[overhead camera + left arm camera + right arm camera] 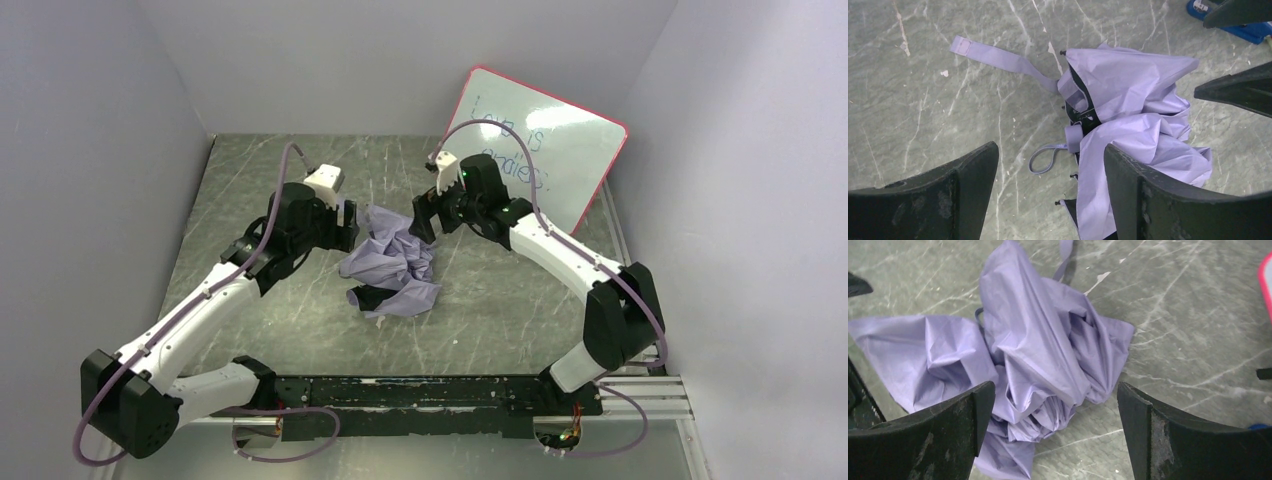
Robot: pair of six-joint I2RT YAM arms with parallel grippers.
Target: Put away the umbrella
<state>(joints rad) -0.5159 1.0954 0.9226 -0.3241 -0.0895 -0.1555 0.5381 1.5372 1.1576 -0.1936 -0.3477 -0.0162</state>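
Both arm bases sit at the near edge in the overhead view, and the arms reach forward and inward over the scratched grey-green bench [290, 330]. Between them, about mid-bench, lies the umbrella [395, 265], a crumpled heap of pale lavender fabric with some black showing at its near side. The left pincer [348, 224] stands just beside the heap's far left edge and the right pincer [424, 216] just beside its far right edge. Whether either touches the fabric cannot be told from here. A red-framed whiteboard [545, 150] leans against the back wall behind the right arm.

From the left wrist, the left pincer [1050, 150] has its two black fingers [963, 200] spread wide with nothing clamped between them. Bare bench and a small fabric loop [1040, 160] show in the gap. The umbrella [1128, 95] lies on the bench ahead and to the right, with a closing strap [998, 55] trailing off to the upper left and black ribs showing under the folds. A small handle [1074, 137] pokes out beside the loop. Part of the fabric runs behind the right-hand finger. A blue object [1248, 31] shows at the top right corner, partly hidden.

From the right wrist, the right pincer [1055, 390] is likewise wide apart and grips nothing. The umbrella [1038, 340] fills the middle and left of the view, bunched on the bench, and its lower folds lie between the two fingertips without being pinched. The whiteboard's red edge [1266, 285] shows at the far right.
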